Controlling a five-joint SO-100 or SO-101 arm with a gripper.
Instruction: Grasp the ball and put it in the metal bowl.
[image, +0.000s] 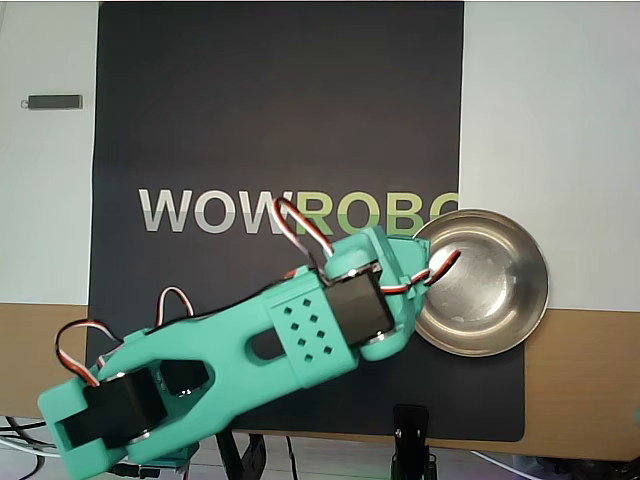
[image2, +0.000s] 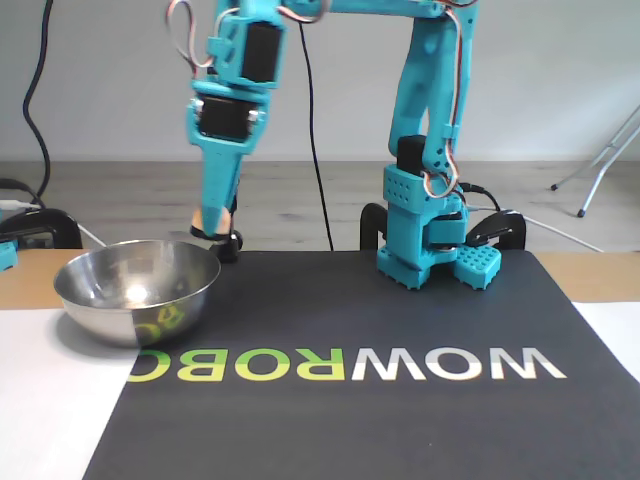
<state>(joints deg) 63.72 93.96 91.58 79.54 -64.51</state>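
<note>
The metal bowl (image: 495, 285) sits at the right edge of the black mat in the overhead view, and at the left (image2: 137, 290) in the fixed view. My teal gripper (image2: 210, 228) points straight down, hanging just above the bowl's far right rim in the fixed view. It is shut on the ball (image2: 201, 217), of which only a peach-orange sliver shows between the fingers. From overhead the wrist (image: 355, 315) covers the bowl's left rim and hides both the ball and the fingertips.
A black mat (image: 280, 120) with WOWROBO lettering lies on white sheets. The arm's base (image2: 428, 240) stands at the mat's far edge in the fixed view. A spring-arm stand (image2: 222, 150) rises behind the bowl. A small dark bar (image: 52, 101) lies at the top left.
</note>
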